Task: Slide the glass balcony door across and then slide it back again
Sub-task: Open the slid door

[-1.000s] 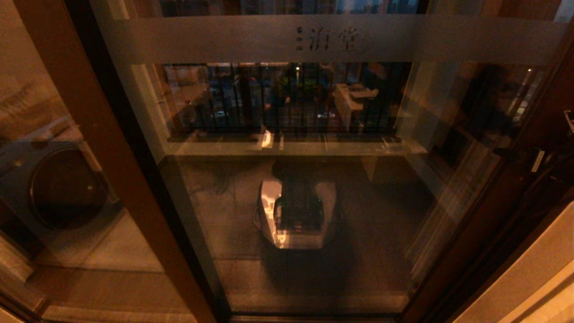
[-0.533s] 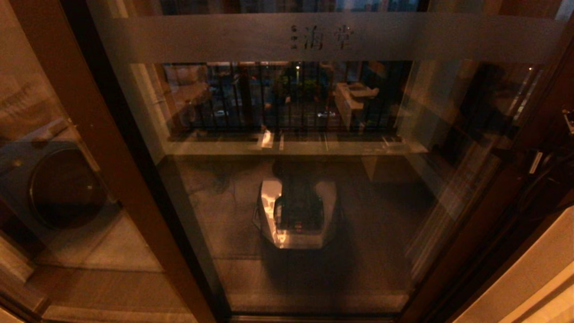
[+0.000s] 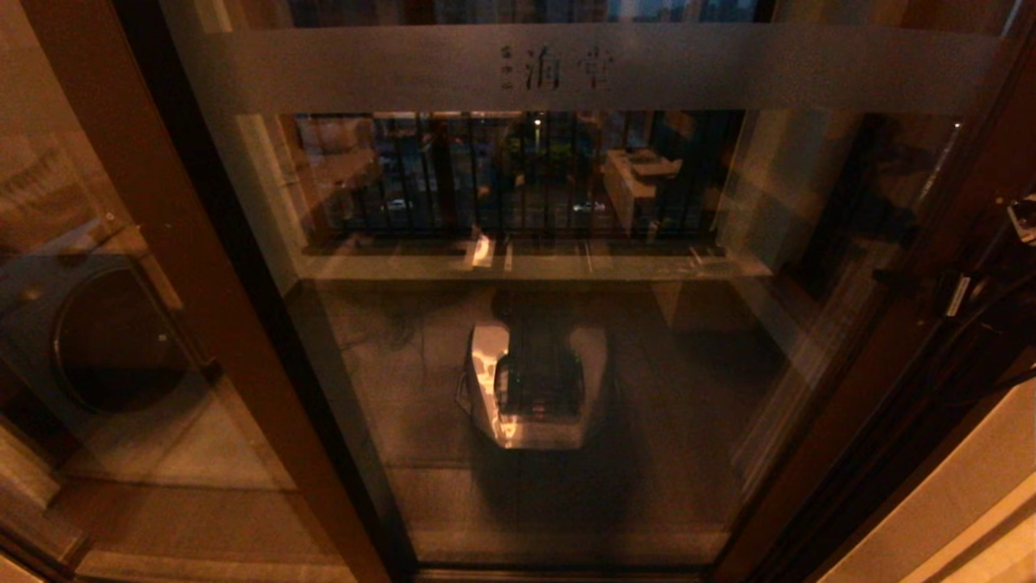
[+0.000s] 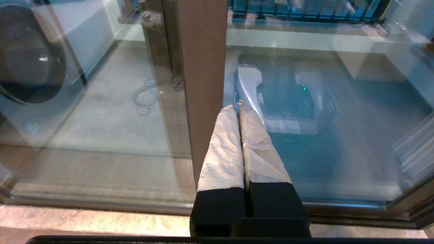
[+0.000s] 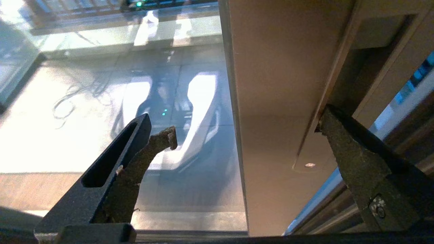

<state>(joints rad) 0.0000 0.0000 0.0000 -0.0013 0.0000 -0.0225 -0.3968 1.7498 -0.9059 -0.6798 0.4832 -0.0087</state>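
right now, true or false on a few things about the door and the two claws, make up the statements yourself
1. The right claw is open, one finger on each side of the door's brown edge post. True.
2. The left claw is clamped on the door handle. False: it is shut on nothing, pointing at a brown post.
3. The frosted band near the top of the glass carries Chinese characters. True.
4. A washing machine shows behind the glass on the right. False: it is on the left.
5. The glass is cracked. False: it looks whole.
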